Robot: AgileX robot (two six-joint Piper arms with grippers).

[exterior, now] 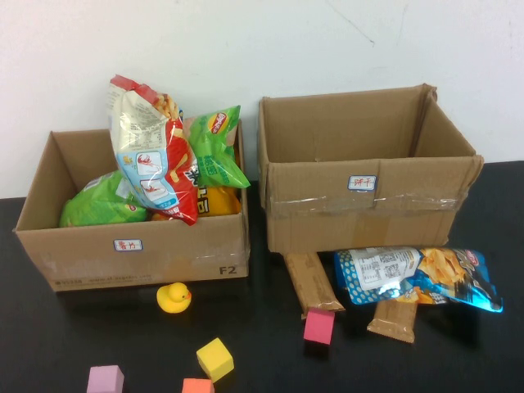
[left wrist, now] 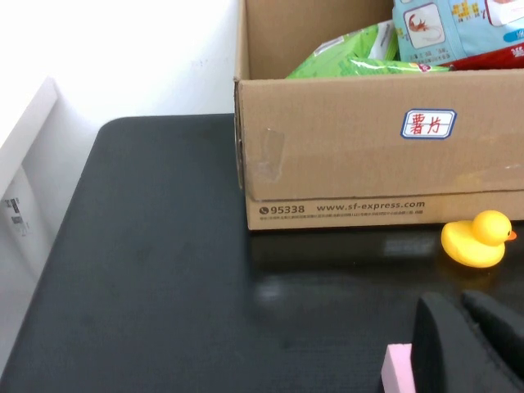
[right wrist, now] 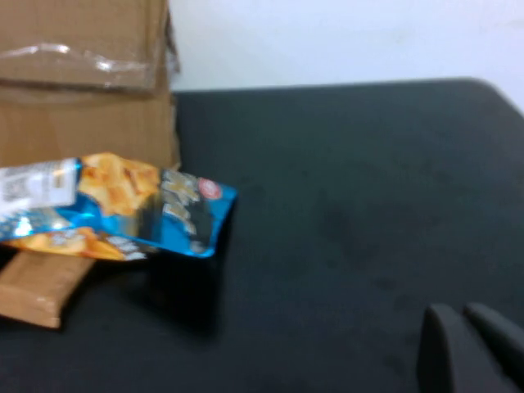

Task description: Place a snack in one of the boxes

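A blue chip bag (exterior: pixel 417 277) lies on the black table in front of the empty right box (exterior: pixel 360 221), across a brown snack bar (exterior: pixel 393 319). Another brown bar (exterior: pixel 313 282) lies beside it. The left box (exterior: pixel 131 246) holds a red-and-white bag (exterior: pixel 151 155) and green bags (exterior: pixel 214 147). Neither arm shows in the high view. My left gripper (left wrist: pixel 457 301) is shut and empty, high over the table near the left box (left wrist: pixel 344 164). My right gripper (right wrist: pixel 458 313) is shut and empty, off to the side of the blue bag (right wrist: pixel 123 209).
A yellow rubber duck (exterior: pixel 173 297) sits before the left box. Foam cubes lie near the front: magenta (exterior: pixel 319 326), yellow (exterior: pixel 214 359), purple (exterior: pixel 105 380), orange (exterior: pixel 196 386). A pink cube (left wrist: pixel 397 368) lies on the table, well away from my left gripper's fingers.
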